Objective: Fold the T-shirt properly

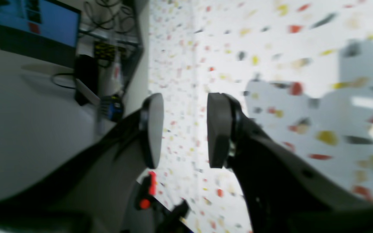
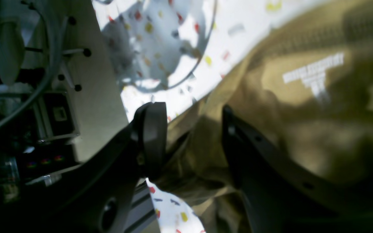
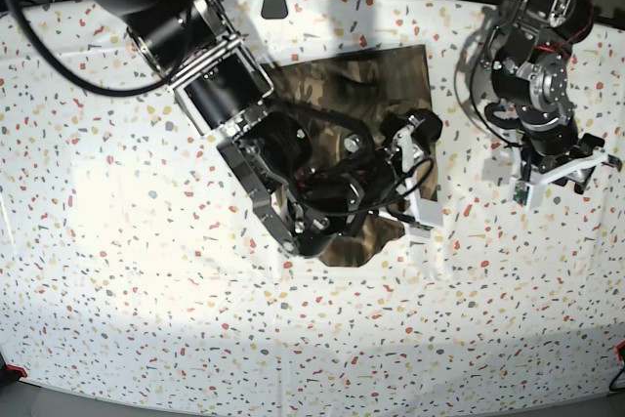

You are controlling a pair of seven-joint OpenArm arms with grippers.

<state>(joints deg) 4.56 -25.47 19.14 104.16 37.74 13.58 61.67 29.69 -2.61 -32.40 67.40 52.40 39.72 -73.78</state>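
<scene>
The T-shirt (image 3: 376, 80) is lying a little above the middle of the base view, on the speckled table (image 3: 117, 271), folded into a compact dark camouflage shape. The right arm is reaching across it from the upper left, covering much of the cloth. The right gripper (image 2: 193, 139) is sitting at the shirt's right edge; in its wrist view the jaws are standing apart with olive cloth bunching between them, though a firm grip cannot be confirmed. White lettering (image 2: 314, 72) is showing on the fabric. The left gripper (image 1: 185, 129) is hanging at the right of the base view, well apart from the shirt, its jaws spread over bare tabletop. A monitor (image 1: 34, 26) is glowing at the upper left of the left wrist view.
</scene>
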